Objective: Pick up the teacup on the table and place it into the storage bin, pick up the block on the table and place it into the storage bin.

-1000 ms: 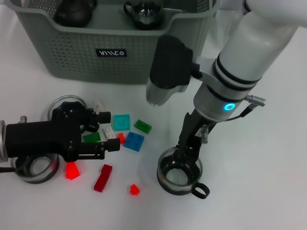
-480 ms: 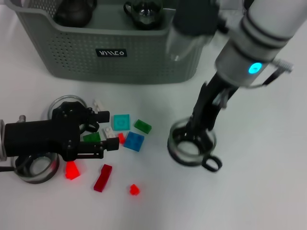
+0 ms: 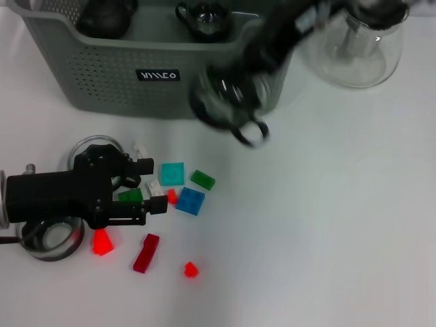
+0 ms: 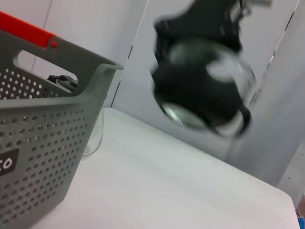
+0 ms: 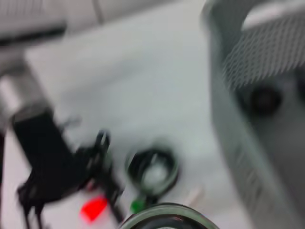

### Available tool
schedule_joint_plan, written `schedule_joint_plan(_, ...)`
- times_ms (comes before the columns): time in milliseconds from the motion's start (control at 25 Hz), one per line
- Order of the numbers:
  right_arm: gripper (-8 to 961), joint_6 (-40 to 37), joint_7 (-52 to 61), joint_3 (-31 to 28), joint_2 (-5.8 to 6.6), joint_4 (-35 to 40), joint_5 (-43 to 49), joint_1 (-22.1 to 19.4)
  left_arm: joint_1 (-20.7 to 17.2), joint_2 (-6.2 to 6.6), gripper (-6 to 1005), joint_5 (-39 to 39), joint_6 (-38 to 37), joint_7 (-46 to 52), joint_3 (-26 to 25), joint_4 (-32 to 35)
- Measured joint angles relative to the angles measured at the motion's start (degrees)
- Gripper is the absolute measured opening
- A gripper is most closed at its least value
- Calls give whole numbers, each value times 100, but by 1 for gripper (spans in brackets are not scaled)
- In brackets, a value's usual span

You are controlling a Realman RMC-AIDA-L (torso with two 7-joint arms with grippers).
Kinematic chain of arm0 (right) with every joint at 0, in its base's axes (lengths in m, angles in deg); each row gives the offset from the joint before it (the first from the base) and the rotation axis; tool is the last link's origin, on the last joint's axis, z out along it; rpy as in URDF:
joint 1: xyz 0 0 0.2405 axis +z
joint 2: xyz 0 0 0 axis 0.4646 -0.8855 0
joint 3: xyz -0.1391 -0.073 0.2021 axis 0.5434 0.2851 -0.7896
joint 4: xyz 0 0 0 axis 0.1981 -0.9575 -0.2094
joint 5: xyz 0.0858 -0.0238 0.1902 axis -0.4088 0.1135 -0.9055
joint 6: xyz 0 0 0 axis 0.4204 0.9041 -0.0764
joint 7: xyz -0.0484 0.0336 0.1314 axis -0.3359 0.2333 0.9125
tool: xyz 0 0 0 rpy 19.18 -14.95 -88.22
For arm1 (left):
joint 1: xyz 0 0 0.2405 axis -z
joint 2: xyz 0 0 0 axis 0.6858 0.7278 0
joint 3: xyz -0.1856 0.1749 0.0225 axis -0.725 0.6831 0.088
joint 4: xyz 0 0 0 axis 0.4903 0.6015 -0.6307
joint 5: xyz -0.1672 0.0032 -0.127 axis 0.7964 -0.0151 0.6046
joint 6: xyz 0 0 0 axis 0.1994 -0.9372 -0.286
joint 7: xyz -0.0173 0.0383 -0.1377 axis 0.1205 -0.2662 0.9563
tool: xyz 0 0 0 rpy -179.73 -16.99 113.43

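White tabletop, perforated storage bin point(image 3: 109, 82), seemingly-glass teacup point(image 3: 225, 102)

The bin point(image 3: 157, 75) stands at the back of the table point(image 3: 340, 225), with a jug point(image 3: 360, 42) to its right. A teacup point(image 3: 227, 102) hangs in the air before the bin's front right corner. Blocks point(image 3: 174, 197) lie scattered in front of the bin, the left gripper point(image 3: 146, 187) above them.

Head view downward; wrist views low; all share storage bin point(image 3: 136, 75).
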Motion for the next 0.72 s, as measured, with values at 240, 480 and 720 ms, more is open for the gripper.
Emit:
schedule_joint_plan(240,57,987,352,-409,41,17,13,413,32,-3,840,28,-21,1,2,-1)
schedule_joint_plan(480,56,2772,657,-162,-64,-682,740,976,67,-11,840,39,2,27,0,0)
schedule_joint_plan(720,57,4565,666,264,-151,-1922,1158,1455,78,-20,840,43,3,38,0,0)
